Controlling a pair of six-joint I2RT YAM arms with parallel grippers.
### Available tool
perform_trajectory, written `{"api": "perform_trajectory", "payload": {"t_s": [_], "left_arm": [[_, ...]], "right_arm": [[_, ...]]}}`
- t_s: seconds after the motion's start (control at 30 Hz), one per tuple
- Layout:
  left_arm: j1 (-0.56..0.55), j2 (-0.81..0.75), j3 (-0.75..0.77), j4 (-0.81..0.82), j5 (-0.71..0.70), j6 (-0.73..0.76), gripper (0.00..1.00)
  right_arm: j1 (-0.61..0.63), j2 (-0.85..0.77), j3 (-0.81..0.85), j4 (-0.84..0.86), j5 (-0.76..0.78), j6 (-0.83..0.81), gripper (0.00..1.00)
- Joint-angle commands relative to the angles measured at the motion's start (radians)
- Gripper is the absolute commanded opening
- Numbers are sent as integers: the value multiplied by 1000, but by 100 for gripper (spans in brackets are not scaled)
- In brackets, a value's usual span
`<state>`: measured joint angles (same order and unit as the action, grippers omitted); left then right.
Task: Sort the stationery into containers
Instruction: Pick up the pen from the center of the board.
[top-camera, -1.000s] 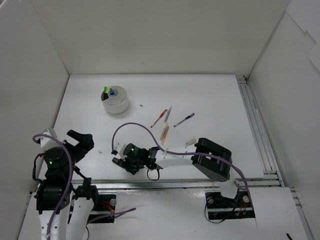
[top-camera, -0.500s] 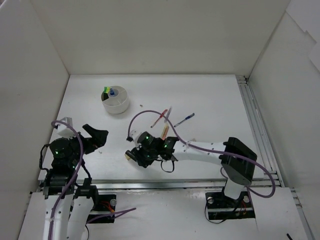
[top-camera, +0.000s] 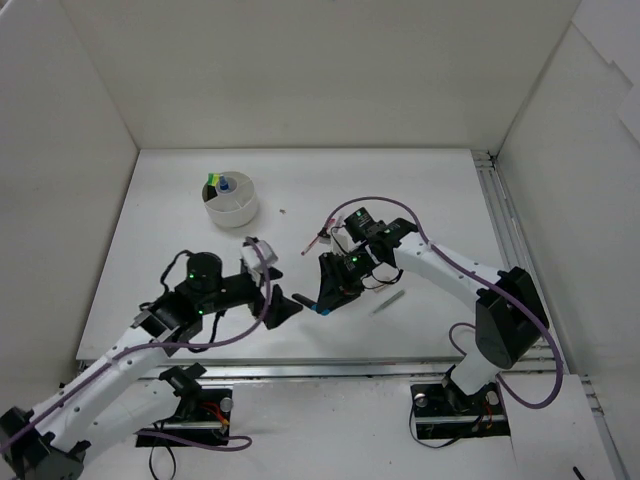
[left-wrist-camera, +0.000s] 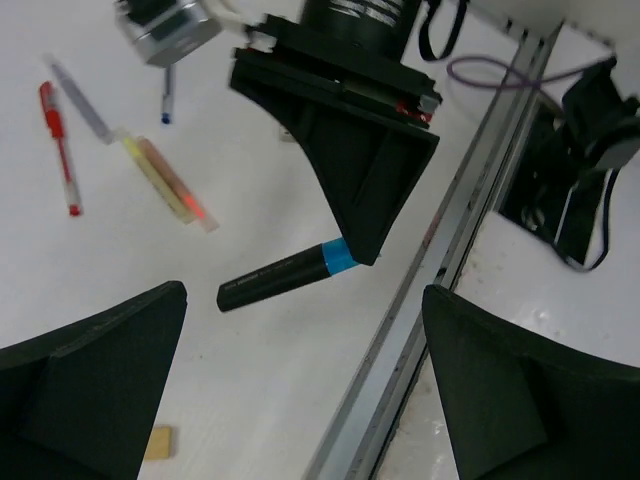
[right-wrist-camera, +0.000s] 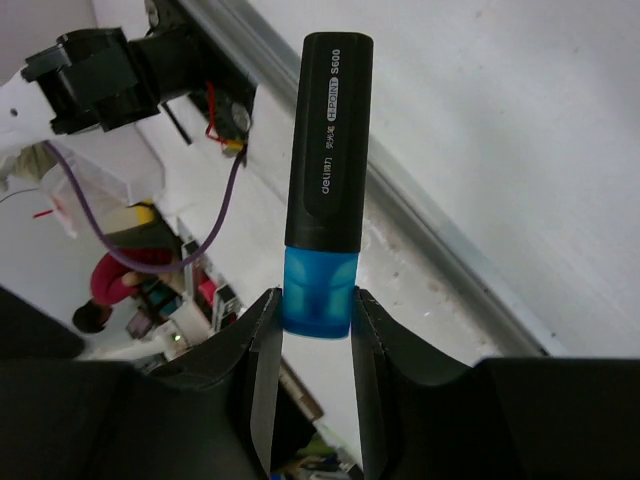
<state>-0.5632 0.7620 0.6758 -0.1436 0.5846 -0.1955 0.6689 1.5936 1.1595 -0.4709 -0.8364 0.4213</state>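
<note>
My right gripper (top-camera: 326, 296) (right-wrist-camera: 316, 312) is shut on the blue end of a stubby black highlighter (right-wrist-camera: 328, 140) (left-wrist-camera: 285, 276) and holds it above the table. My left gripper (top-camera: 284, 305) (left-wrist-camera: 300, 400) is wide open and empty just left of it, with the highlighter ahead of its fingers. On the table lie a red pen (left-wrist-camera: 58, 150) (top-camera: 318, 238), a grey pen (left-wrist-camera: 82, 100), a blue pen (left-wrist-camera: 167, 95), a cream stick (left-wrist-camera: 165, 182) and a beige eraser (left-wrist-camera: 157, 442). The white divided bowl (top-camera: 233, 208) stands at the far left with a green-ended highlighter (top-camera: 212, 181) and the white-blue tube (top-camera: 228, 185) in it.
A metal rail (top-camera: 330, 368) (left-wrist-camera: 440, 260) runs along the table's near edge and another (top-camera: 510, 250) along the right side. White walls enclose the table. A small pale piece (top-camera: 388, 302) lies right of the right gripper. Purple cables loop over both arms.
The right gripper has moved right and away from the near edge, carrying the highlighter. The left arm has unfolded from the near-left corner and reached to the middle, beside the right gripper.
</note>
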Motion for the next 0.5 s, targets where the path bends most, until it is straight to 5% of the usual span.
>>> {"api": "perform_trajectory", "payload": {"t_s": [0.0, 0.13, 0.47], "left_arm": [[-188, 103, 93, 44, -146, 296, 100], [-285, 193, 96, 53, -244, 387, 100], [-316, 286, 123, 90, -241, 439, 91]], "right_arm": [[-17, -14, 68, -185, -168, -4, 0], [-72, -40, 75, -245, -197, 7, 0], [-84, -61, 88, -270, -208, 33, 0]]}}
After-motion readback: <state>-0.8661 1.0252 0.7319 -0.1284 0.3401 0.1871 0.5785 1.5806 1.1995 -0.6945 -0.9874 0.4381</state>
